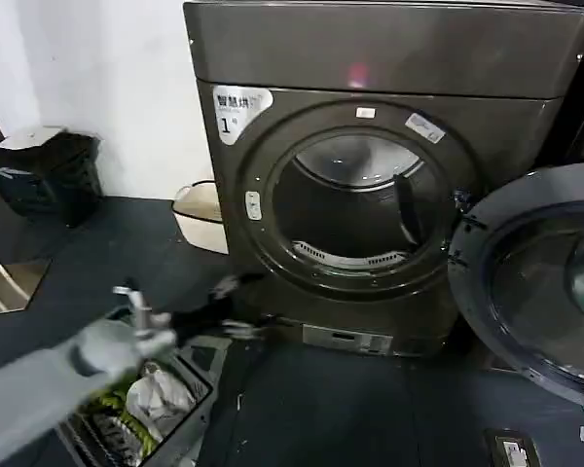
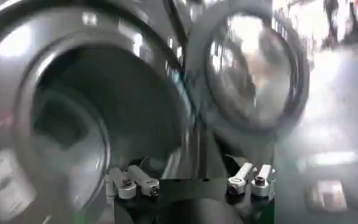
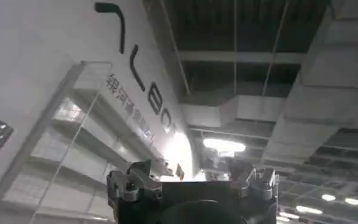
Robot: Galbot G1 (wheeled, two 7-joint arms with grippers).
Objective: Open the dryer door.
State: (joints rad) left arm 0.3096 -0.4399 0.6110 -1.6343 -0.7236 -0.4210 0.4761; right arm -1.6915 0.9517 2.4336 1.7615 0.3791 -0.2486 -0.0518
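Note:
The dryer point(image 1: 389, 49), dark bronze-grey with a white "1" sticker, has its round opening point(image 1: 355, 209) uncovered. The dryer door point(image 1: 487, 282) is swung wide open to the right, its grey inner side facing me. My left gripper point(image 1: 236, 309) hangs low in front of the machine, left of the opening's bottom edge. In the left wrist view the left gripper point(image 2: 191, 182) is open and holds nothing, with the drum point(image 2: 94, 115) and the dryer door point(image 2: 252, 67) beyond it. My right gripper point(image 3: 194, 179) is open and points up at the ceiling.
A dark basket point(image 1: 190, 433) with laundry stands on the floor at the lower left under my left arm. A white basin point(image 1: 200, 214) sits beside the dryer's left side, a black bin point(image 1: 49, 175) farther left. A small flat item point(image 1: 511, 449) lies on the floor at the lower right.

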